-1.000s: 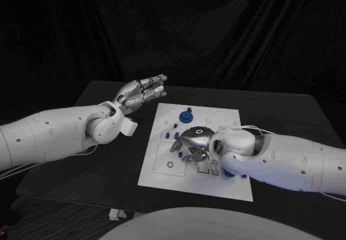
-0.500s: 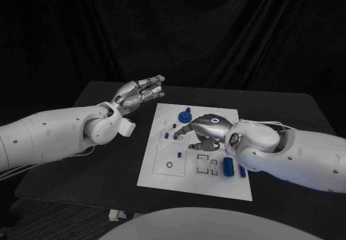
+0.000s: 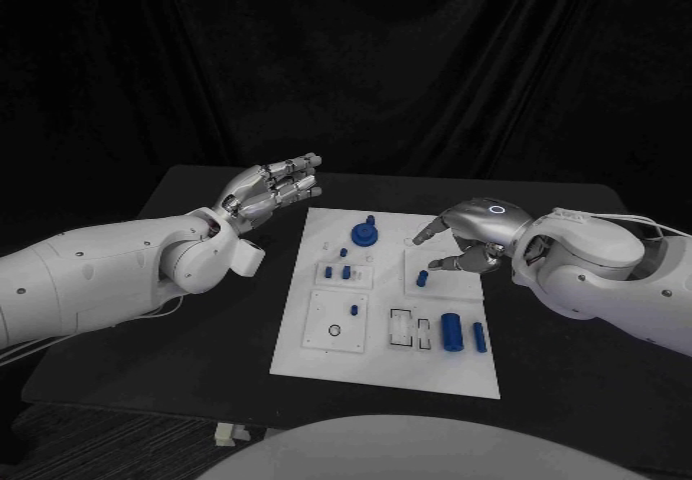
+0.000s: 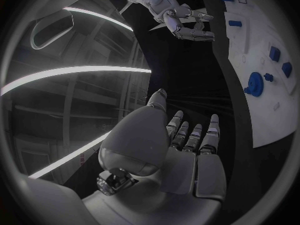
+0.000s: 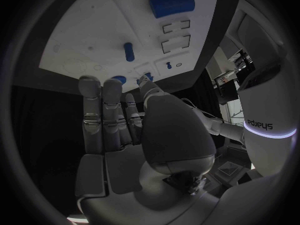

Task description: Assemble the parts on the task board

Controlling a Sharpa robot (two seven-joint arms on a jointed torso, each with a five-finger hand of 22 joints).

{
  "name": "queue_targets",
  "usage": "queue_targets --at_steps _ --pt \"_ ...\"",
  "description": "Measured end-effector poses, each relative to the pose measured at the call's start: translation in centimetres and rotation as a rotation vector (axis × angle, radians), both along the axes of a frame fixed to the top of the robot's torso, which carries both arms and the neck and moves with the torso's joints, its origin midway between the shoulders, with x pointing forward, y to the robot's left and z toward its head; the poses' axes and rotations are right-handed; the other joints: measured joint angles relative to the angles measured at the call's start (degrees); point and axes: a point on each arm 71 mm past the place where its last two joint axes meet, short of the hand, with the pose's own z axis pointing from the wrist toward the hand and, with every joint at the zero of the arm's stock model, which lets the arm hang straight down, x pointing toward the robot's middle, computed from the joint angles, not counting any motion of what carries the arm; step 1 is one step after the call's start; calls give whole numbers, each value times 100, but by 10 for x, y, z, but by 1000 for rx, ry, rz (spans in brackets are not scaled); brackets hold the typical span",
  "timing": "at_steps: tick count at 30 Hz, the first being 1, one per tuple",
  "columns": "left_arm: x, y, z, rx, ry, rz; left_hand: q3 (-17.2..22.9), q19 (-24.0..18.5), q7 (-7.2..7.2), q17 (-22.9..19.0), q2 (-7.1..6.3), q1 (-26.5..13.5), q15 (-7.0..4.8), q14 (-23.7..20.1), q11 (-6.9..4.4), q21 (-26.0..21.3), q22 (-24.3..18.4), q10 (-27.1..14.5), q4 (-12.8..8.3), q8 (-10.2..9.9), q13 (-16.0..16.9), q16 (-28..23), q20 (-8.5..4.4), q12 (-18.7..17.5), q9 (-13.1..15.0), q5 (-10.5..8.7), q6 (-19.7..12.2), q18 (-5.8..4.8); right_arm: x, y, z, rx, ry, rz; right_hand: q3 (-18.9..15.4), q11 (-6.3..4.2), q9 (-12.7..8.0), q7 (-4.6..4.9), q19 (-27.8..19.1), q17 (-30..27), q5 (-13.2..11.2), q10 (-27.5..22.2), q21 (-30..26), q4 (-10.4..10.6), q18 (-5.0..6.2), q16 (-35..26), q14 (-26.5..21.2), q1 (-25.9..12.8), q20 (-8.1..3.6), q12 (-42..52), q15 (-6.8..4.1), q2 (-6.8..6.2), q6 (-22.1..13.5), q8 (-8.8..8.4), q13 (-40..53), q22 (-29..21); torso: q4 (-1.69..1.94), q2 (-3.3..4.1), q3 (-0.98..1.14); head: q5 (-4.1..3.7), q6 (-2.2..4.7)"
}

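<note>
The white task board (image 3: 375, 365) lies in the middle of the black table. On it are a round blue knob (image 3: 366, 233), small blue pieces (image 3: 338, 271), one blue piece (image 3: 423, 279) and two blue cylinders (image 3: 451, 332) at the near right. My right hand (image 3: 469, 240) hovers over the board's far right part, fingers apart, holding nothing. My left hand (image 3: 274, 185) is raised beyond the board's far left corner, fingers spread and empty. The right wrist view shows a blue cylinder (image 5: 172, 4) and a small blue peg (image 5: 129, 51) beyond the fingers (image 5: 103, 115).
Two rectangular slots (image 3: 411, 328) and a black ring (image 3: 336, 330) sit in the board's near half. Bare black table (image 3: 188, 340) surrounds the board on all sides. The left wrist view shows the knob (image 4: 255, 83) and my right hand (image 4: 187, 22).
My right hand has lifted from the board's middle and moved to the far right, uncovering the slots, the cylinders and one blue piece. The left hand has hardly moved.
</note>
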Motion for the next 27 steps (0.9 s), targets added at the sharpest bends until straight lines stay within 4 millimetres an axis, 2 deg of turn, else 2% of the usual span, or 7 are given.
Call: queue_targets --at_steps 7,13,14,15,17,23,27 --pt "-1 -1 -3 -1 7 -3 16 0 13 0 19 19 0 0 20 0 -22 -21 -15 0 0 0 0 0 0 29 13 0 1 -17 -21 -48 66 -52 -79 43 -3 -3 20 19 -129 136 -24 158 0 0 20 -60 20 25 20 11 -142 -2 0 -1 -16 -7 -10 17 0" --pt "-1 0 -5 -1 11 -4 15 0 20 0 22 22 0 0 21 0 -28 -21 -15 0 0 0 0 0 -1 53 20 -3 3 -19 -33 -62 94 -65 -86 42 -15 29 41 51 -155 335 15 165 0 0 46 -60 41 69 46 11 -258 -30 7 -1 -30 8 4 13 0" --pt "-1 0 -5 -1 11 -4 15 0 20 0 22 22 0 0 21 0 -29 -21 -15 0 0 0 0 0 -1 67 20 -14 3 -19 -35 -63 97 -66 -86 39 -25 26 41 52 -155 398 31 164 0 0 46 -38 41 86 47 -7 -366 -31 7 -1 -32 9 8 13 0" --pt "-1 0 -5 -1 11 -4 15 0 20 0 22 23 0 0 21 0 -30 -21 -15 0 0 0 0 0 -1 67 20 -92 4 -19 -36 -64 98 -66 -86 32 -42 19 41 50 -155 469 31 164 0 0 46 7 42 93 47 -16 -556 -64 7 -1 -33 11 12 13 0" --pt "-1 0 -5 -1 11 -4 31 0 20 0 22 22 0 0 21 0 -40 -21 -31 0 0 0 0 0 -1 68 20 -92 5 -18 -40 -66 102 -67 -106 25 -58 6 41 40 -155 550 31 145 0 0 46 81 41 92 46 -19 -812 -80 7 -1 -30 12 20 2 0" --pt "-1 0 -5 -2 13 -5 47 0 20 0 46 46 0 0 21 0 -54 -21 -47 0 0 0 0 0 -1 118 20 -91 8 -12 -46 -64 108 -57 -103 -3 -52 20 41 4 -155 699 31 84 0 0 46 234 42 92 47 12 -835 -80 7 -1 -15 15 25 -5 0" --pt "-1 0 -5 -2 13 -7 63 0 20 0 46 46 0 0 21 0 -62 -21 -63 0 0 0 0 0 -1 153 20 -90 8 -6 -50 -60 111 -46 -101 -21 -22 43 41 0 -126 784 31 52 0 0 46 307 41 92 46 42 -632 -46 7 -2 -8 15 20 -10 0"
